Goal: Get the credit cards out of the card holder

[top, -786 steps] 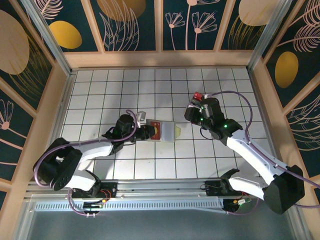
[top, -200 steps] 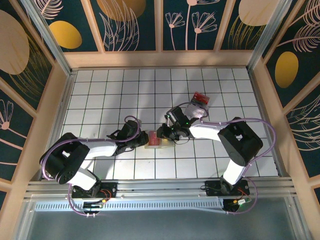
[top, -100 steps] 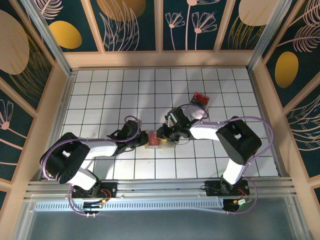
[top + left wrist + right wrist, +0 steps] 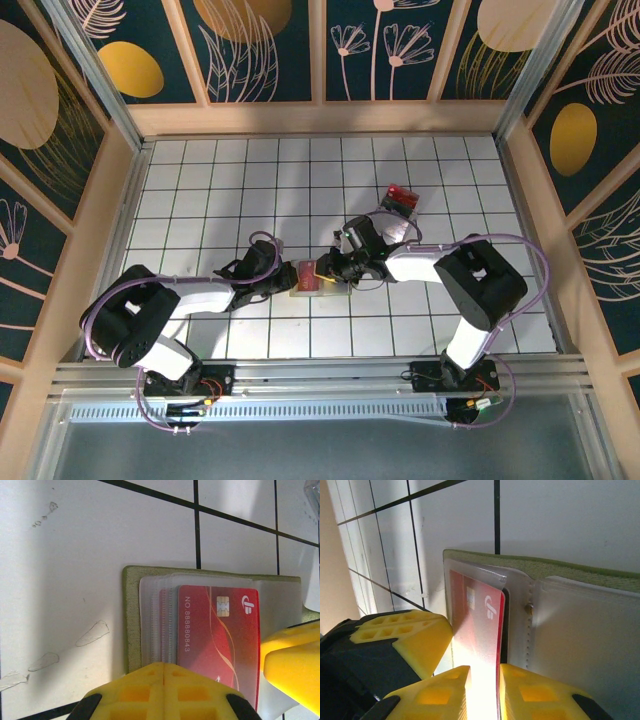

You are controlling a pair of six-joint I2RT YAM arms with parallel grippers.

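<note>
The card holder (image 4: 318, 282) lies open on the tiled table, its yellow-green edge (image 4: 131, 620) and clear sleeves showing. A red credit card (image 4: 215, 630) sits in the top sleeve. My left gripper (image 4: 291, 277) is shut, its joined yellow fingertips (image 4: 164, 687) resting over the holder's left edge. My right gripper (image 4: 326, 269) comes in from the right. In the right wrist view the red card (image 4: 480, 630) stands edge-up between my right gripper's (image 4: 484, 695) two yellow fingers, which close on it. The holder's green cover (image 4: 570, 570) lies behind.
A small red card pile (image 4: 402, 197) lies on the tiles behind the right arm. Wooden walls enclose the table on three sides. The left gripper's yellow finger (image 4: 400, 635) sits close beside the right gripper's fingers.
The right gripper's jaws have narrowed onto the red card and its wrist has moved well left and down. The left arm has moved down and the holder has shifted slightly.
</note>
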